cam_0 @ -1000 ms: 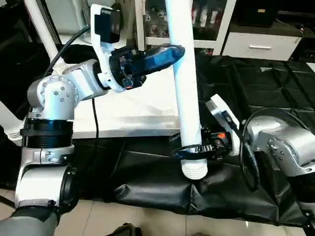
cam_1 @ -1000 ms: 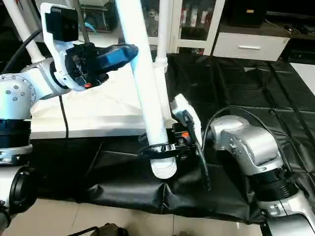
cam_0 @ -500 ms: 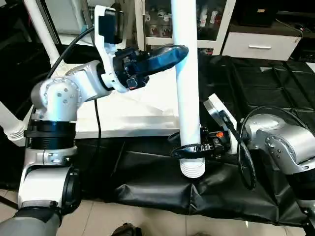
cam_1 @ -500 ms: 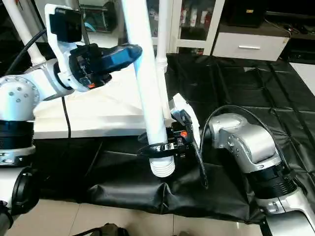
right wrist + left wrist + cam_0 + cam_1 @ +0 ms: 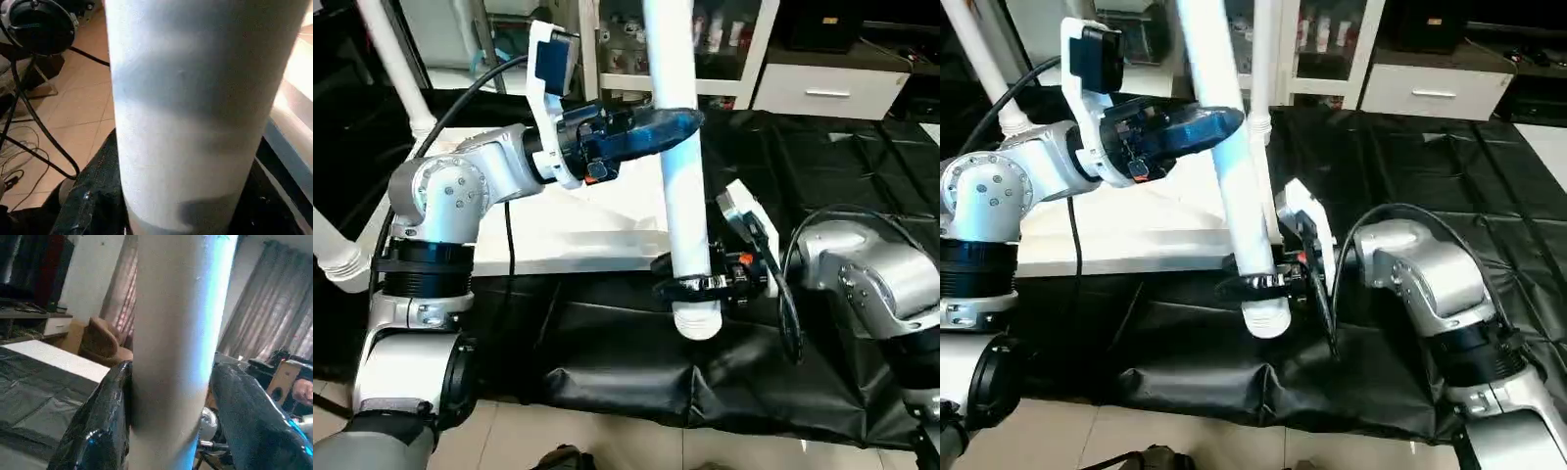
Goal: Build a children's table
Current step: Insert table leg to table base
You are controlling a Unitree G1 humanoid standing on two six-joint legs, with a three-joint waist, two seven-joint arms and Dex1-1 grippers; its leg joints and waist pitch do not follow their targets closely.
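Black sheeting covers the tabletop (image 5: 822, 176) ahead, with the white top (image 5: 578, 230) lying on it. I hold the leg (image 5: 685, 196) nearly upright, its ribbed plug end down and clear of the sheeting. My right hand (image 5: 690, 287) is clamped just above that end; my left hand (image 5: 656, 127) straddles it higher up, one finger (image 5: 98, 426) touching, the other apart. It looks light, stiff and slick, so I'd grip low.
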